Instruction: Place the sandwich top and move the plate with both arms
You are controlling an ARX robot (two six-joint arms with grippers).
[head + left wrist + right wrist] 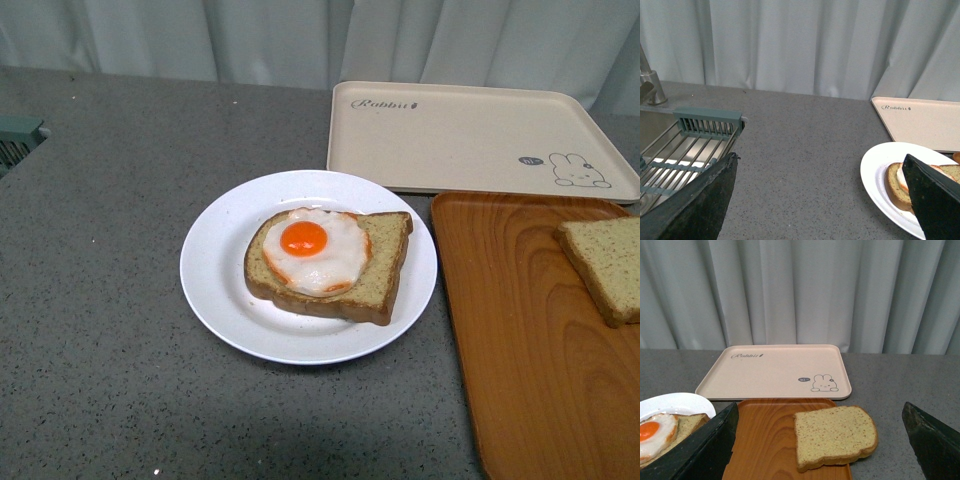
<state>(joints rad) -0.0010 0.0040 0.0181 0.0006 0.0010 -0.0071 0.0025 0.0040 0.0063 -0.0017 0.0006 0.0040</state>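
1. The sandwich top point(835, 436), a plain bread slice, lies flat on the orange tray point(520, 360), apart from the white plate point(210, 270) on the grey bench point(100, 330).
2. The left tool point(820, 160) and right tool point(820, 409) are spread wide, both empty.
3. The bread is probably light and soft, so pinch its crust edges gently. The plate looks stiff and slick, so grip opposite rims.

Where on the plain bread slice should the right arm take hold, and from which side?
Pinch the sandwich top across opposite crust edges, coming down from above: it lies flat on the orange tray, so only its sides are offered. The end overhanging the tray's edge likely leaves a finger room.
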